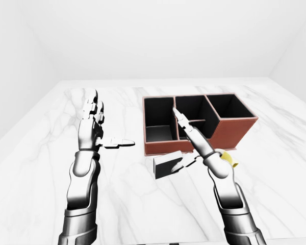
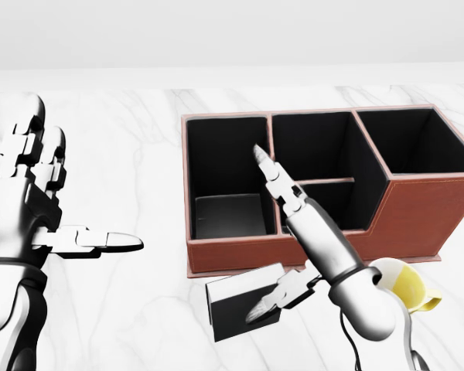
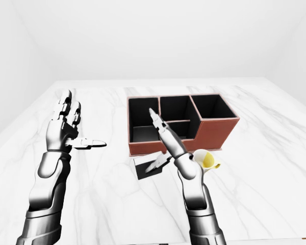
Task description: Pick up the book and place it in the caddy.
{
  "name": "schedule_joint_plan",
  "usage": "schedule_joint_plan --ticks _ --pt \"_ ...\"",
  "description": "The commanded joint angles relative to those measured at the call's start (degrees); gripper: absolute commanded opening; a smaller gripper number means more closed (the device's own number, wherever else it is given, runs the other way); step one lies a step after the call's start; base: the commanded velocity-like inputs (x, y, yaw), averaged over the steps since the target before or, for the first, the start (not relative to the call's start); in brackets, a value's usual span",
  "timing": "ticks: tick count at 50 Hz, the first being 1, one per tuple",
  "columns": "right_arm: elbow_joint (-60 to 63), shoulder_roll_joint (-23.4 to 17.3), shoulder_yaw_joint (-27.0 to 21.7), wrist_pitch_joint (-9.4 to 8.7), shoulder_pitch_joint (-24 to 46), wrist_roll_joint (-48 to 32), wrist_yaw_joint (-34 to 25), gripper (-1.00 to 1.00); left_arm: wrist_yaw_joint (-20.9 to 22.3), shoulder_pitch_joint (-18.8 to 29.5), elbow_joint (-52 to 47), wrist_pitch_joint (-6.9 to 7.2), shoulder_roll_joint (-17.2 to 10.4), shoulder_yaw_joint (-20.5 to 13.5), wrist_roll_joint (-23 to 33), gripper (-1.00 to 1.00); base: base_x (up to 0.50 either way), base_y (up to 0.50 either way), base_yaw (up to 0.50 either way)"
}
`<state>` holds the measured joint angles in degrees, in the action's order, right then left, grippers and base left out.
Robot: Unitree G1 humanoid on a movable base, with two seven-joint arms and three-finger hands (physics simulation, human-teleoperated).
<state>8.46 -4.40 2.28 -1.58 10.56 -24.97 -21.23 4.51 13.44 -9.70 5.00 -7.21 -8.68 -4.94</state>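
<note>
A dark book (image 2: 236, 305) stands upright on the marble table just below the caddy's near wall in the head view. The caddy (image 2: 414, 212) is a reddish-brown box with black compartments, several in number. My right hand (image 2: 264, 236) is open: its long fingers (image 2: 274, 182) point up over the caddy and its thumb (image 2: 274, 300) rests over the book's right edge. My left hand (image 2: 58, 209) is open and empty, raised at the left, well away from the book.
A white and yellow mug (image 2: 406, 284) sits on the table beside my right wrist, under the caddy's near right corner. The marble table (image 1: 143, 204) runs to the white walls at the top of the views.
</note>
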Motion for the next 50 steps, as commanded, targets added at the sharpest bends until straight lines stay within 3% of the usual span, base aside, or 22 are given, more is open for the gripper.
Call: schedule_joint_plan --ticks 1,2,3,4,6,7,10,30,40,50 --pt "1.34 1.06 1.60 3.17 -3.58 -7.14 -1.97 0.80 0.26 -0.37 0.40 0.00 0.02 0.01 -0.10 1.00 0.00 0.00 0.00" --pt "1.68 1.16 1.72 3.13 -3.91 -7.53 -1.99 0.62 0.32 -0.46 0.45 0.00 0.04 0.00 -0.12 1.00 0.00 0.00 0.00" --pt "1.80 1.14 1.83 3.45 -4.12 -7.94 -1.86 0.58 0.42 -0.61 0.55 0.00 0.05 0.01 -0.09 1.00 0.00 0.00 0.00" --pt "1.90 1.11 2.06 4.15 -4.66 -8.51 -1.53 -0.02 0.51 -0.75 0.63 0.00 0.05 -0.01 -0.07 1.00 0.00 0.00 0.00" --pt "1.90 1.17 2.03 4.23 -4.69 -8.59 -1.56 -0.02 0.52 -0.75 0.63 0.00 0.06 -0.02 -0.06 1.00 0.00 0.00 0.00" --pt "2.54 1.19 2.64 4.94 -5.86 -9.46 -1.42 -0.37 0.65 -0.94 0.61 0.00 0.05 -0.01 -0.04 1.00 0.00 0.00 0.00" --pt "2.70 1.32 3.25 6.51 -6.68 -11.02 -0.80 -0.29 0.81 -1.19 0.36 0.00 0.15 0.05 0.02 1.00 0.00 0.00 0.00" --pt "5.31 2.20 6.00 6.58 -9.66 -17.59 -0.90 0.12 1.45 -1.86 1.16 0.00 0.08 -0.43 -0.52 1.00 0.00 0.00 0.00" --pt "5.24 2.28 6.38 6.58 -8.96 -20.33 -1.67 0.20 1.56 -2.06 1.51 0.00 -0.05 -0.69 -0.86 1.00 0.00 0.00 0.00" --pt "0.97 2.14 6.63 6.58 -7.28 -24.56 1.10 0.23 1.66 -2.36 2.05 0.00 -0.18 -1.06 -1.23 1.00 0.00 0.00 0.00"
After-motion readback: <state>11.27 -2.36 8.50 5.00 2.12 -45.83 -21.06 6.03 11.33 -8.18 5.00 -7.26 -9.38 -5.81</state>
